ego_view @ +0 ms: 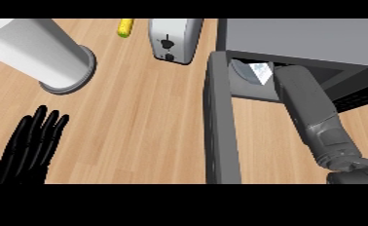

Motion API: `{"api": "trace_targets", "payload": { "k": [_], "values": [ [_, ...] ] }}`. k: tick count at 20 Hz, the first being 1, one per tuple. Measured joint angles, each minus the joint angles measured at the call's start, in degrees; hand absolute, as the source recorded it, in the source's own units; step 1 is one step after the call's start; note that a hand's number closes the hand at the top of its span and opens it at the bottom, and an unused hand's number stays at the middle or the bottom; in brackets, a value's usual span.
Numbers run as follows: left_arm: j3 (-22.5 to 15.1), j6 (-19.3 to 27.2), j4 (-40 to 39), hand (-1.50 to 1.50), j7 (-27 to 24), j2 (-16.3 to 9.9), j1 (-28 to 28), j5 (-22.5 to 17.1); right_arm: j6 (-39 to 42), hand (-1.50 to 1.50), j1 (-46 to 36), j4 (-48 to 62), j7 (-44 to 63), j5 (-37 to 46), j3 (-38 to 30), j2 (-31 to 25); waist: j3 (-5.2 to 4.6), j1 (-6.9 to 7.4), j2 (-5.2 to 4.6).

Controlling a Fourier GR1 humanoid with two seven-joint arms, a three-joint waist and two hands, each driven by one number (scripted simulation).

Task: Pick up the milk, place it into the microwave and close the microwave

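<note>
The milk carton (257,71), white and pale grey, sits just inside the microwave's (295,37) opening, at its left side. The microwave door (219,122) stands open, swung out toward me as a long grey slab. My right forearm (309,108) reaches up from the lower right into the opening beside the carton. Its hand is hidden under the microwave's top, so I cannot see whether it touches the milk. My left hand (32,144) rests open at the lower left, fingers up, far from the microwave.
A silver toaster (174,40) stands left of the microwave at the back. A yellow item (126,27) lies to the left of it on the wooden counter (137,118). A tall white cylinder on a grey base (43,52) stands at the left.
</note>
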State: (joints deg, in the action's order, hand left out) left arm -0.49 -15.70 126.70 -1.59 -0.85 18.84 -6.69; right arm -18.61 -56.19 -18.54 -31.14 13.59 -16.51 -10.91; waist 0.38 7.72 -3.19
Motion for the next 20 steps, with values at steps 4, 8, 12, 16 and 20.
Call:
{"api": "trace_targets", "payload": {
  "k": [4, 8, 12, 16, 20],
  "values": [
    [-1.1, 0.7, -0.8, -1.50, -0.6, 0.5, 0.2, 1.3, 0.7, -1.50, -0.4, 2.9, -2.9, -1.0, -1.5, 0.3, -0.07, -0.88, 0.34],
    [-2.7, 0.9, -2.7, -1.50, -1.1, 0.7, -0.4, 2.8, 2.1, -1.50, 0.2, 5.0, -6.5, -2.0, -2.8, 0.8, -0.12, -1.96, 0.64],
    [-3.5, 0.5, -4.9, -1.50, -1.7, 0.4, -0.8, 3.0, 6.2, -1.50, 1.5, 6.8, -10.1, -2.9, -3.7, 1.5, -0.18, -3.11, 1.15],
    [-5.9, 0.5, -7.0, -1.50, -1.7, 0.6, -1.7, 3.8, 10.0, -1.50, 3.5, 7.9, -13.7, -4.0, -4.5, 2.3, -0.20, -4.20, 1.60],
    [-7.5, -0.8, -10.0, -1.50, -1.9, -0.1, -3.9, 5.2, 13.5, -1.50, 5.7, 8.4, -16.6, -4.7, -4.8, 2.8, -0.25, -5.27, 2.04]
  ]
}}
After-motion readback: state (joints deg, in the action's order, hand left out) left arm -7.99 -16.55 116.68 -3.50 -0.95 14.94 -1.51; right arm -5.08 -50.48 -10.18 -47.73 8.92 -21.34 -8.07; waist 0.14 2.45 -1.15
